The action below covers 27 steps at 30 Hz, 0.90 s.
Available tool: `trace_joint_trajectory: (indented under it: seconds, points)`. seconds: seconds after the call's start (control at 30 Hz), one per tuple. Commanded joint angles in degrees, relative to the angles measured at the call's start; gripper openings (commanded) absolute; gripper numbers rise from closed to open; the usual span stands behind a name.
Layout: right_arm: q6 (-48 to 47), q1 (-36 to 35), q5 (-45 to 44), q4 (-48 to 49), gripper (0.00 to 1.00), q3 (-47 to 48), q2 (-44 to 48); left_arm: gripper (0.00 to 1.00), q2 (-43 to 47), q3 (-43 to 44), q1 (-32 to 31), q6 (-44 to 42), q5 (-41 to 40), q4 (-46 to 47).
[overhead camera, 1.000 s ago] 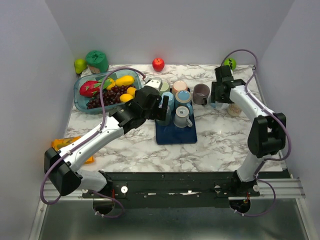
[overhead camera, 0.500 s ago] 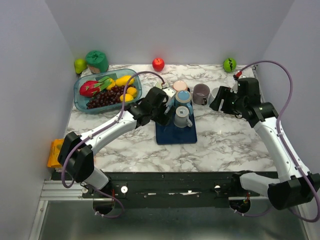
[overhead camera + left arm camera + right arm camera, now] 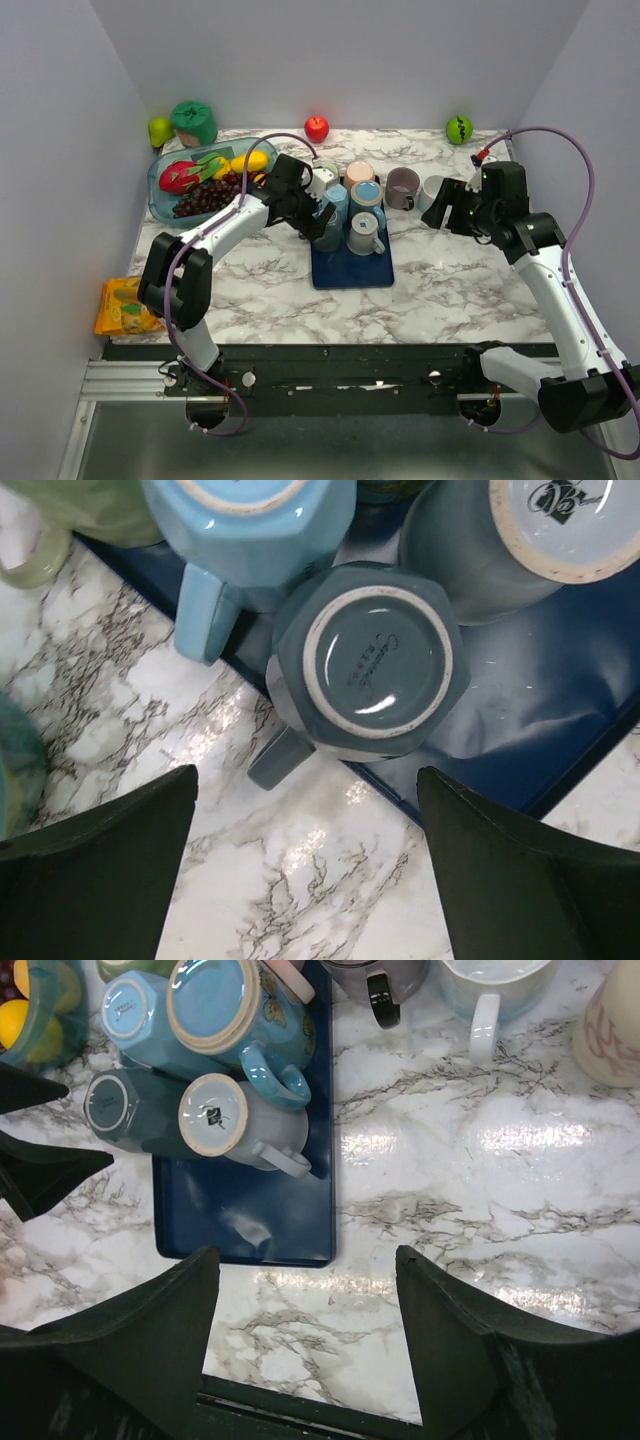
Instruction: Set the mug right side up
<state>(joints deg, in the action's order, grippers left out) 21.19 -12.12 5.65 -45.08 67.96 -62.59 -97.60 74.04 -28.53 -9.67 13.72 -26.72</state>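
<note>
left claw (image 3: 307, 772) is hovering released above mug (image 3: 375, 660) | mug is sitting upside down at left edge of blue mat (image 3: 560, 710), handle overhanging bench (image 3: 330, 880) | right claw (image 3: 307, 1252) is hanging released above bench

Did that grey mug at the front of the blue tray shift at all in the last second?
No. The grey mug stands upside down in the same spot on the blue tray, just behind its bare front part, as before.

Overhead rear view, downward wrist close-ups, shared tray (image 3: 345, 272)
</note>
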Motion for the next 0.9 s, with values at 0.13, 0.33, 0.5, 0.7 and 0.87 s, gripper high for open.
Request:
trace_joint_trajectory:
  seconds: [0.13,0.33,0.5,0.7,0.87]
  points:
    - [0.3,-0.3,-0.6,-2.8,0.78,1.6,-0.2,0.98,-5.8,5.3,2.3,-3.4,15.3,-3.8]
    - [1.0,-0.3,-1.1,-2.9,0.78,1.3,0.2,0.96,-7.1,6.0,2.3,-3.3,18.5,-5.8]
    - [1.7,-0.2,-0.8,-2.3,0.78,0.0,0.8,0.92,-7.8,5.9,2.3,-2.4,19.2,-6.8]
    - [2.4,-0.3,-0.6,-1.5,0.78,-2.3,1.9,0.83,-5.1,1.6,2.0,-0.2,17.4,-5.0]
    - [2.6,-0.3,-0.7,-0.9,0.78,-4.0,2.5,0.70,-2.3,-2.5,0.0,3.6,11.8,-0.9]
